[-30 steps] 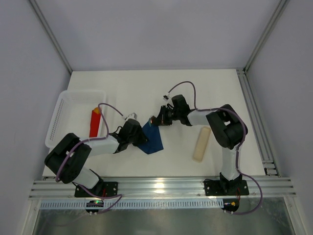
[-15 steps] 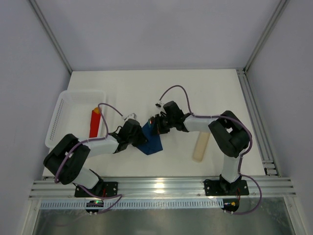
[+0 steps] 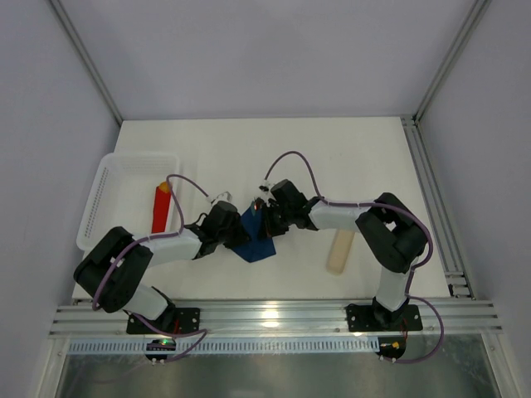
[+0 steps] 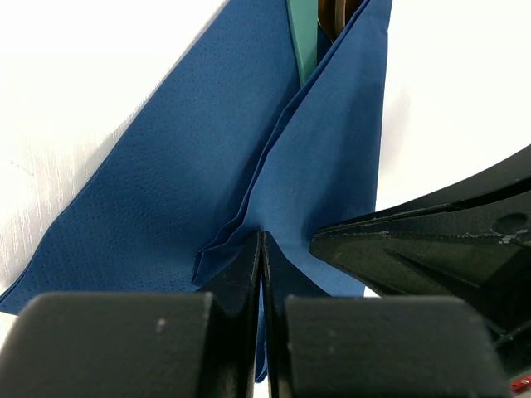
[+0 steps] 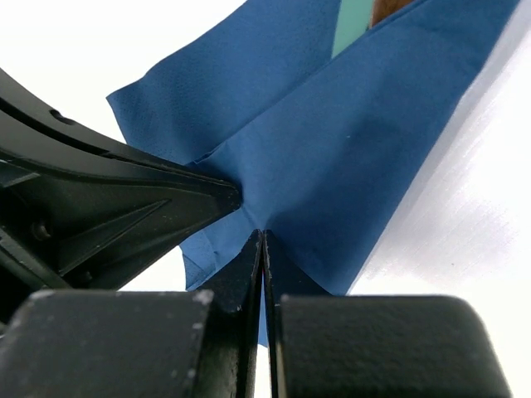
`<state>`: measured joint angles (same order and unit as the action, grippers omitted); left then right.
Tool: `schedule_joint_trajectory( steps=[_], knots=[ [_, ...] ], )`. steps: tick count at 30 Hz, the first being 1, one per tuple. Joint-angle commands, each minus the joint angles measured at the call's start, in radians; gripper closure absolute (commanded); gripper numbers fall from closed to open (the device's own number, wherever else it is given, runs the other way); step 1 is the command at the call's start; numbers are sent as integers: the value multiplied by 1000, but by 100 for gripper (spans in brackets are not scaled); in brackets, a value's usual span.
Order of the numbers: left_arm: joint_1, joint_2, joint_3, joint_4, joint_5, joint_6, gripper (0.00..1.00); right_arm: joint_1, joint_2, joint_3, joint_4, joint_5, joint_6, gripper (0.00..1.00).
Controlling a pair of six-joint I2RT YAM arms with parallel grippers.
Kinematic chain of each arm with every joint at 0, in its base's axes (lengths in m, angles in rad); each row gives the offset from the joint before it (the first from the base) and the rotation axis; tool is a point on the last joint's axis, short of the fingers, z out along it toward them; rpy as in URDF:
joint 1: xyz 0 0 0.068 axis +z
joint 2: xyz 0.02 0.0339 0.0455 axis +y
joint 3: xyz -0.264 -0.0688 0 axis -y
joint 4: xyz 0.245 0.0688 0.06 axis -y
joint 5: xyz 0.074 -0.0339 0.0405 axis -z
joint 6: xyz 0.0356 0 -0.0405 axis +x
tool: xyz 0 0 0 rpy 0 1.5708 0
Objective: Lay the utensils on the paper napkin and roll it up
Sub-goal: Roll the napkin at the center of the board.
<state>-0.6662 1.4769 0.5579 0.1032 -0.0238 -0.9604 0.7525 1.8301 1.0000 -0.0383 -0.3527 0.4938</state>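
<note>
The navy-blue paper napkin (image 3: 255,238) lies folded over at the table's middle, between my two grippers. My left gripper (image 3: 237,230) is shut on a fold of the napkin (image 4: 323,157). My right gripper (image 3: 262,217) is shut on the same napkin (image 5: 348,157) from the other side, close against the left one. A copper-brown utensil tip (image 4: 336,10) and a teal strip (image 4: 304,37) peek out of the fold's far end; the tip also shows in the right wrist view (image 5: 388,8). The rest of the utensils is hidden in the napkin.
A white basket (image 3: 104,192) stands at the left with a red block with an orange tip (image 3: 161,209) inside it. A pale beige bar (image 3: 341,249) lies right of the napkin. Aluminium rails run along the near edge and right side.
My right gripper has moved along the napkin toward the near edge, closer to the left gripper. The napkin looks about as wide as before. The left arm has hardly moved.
</note>
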Motion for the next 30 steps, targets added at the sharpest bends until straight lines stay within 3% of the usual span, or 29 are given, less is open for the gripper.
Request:
schedule_joint_trajectory(
  steps=[1, 30],
  knots=[
    [-1, -13, 16, -46, -27, 25, 100, 13, -40, -8, 14, 41, -20, 96],
    [-1, -30, 10, -46, -28, 25, 100, 54, -6, 8, -25, 104, -29, 96]
  ],
)
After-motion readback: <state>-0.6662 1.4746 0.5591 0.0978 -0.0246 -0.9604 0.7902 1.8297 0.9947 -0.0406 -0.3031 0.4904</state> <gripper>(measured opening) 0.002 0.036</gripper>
